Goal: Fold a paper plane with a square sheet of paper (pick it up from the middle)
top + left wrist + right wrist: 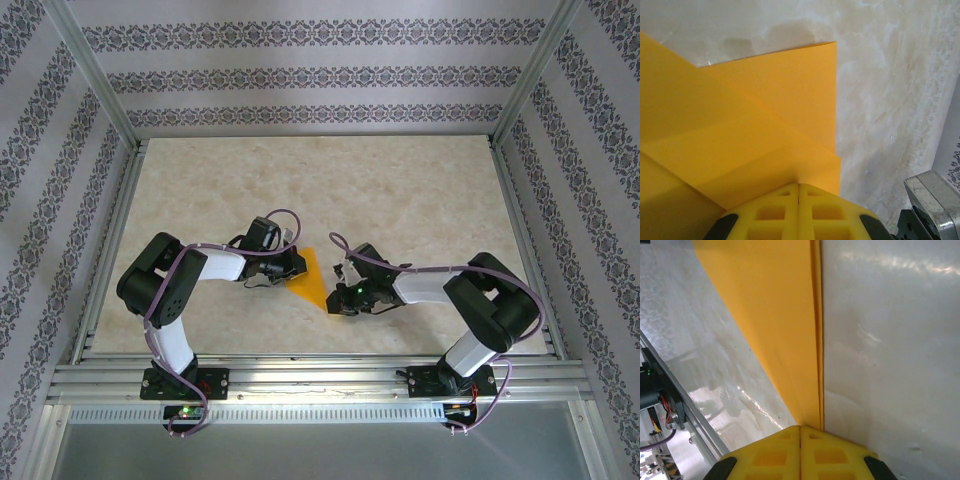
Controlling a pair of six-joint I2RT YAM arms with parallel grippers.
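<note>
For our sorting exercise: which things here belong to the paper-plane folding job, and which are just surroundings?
Job: part-folded orange sheet of paper; left arm and right arm, jaws shut against the paper.
Surroundings: marbled table; metal frame; patterned walls.

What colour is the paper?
The paper is plain orange-yellow, clearest in the left wrist view.
</note>
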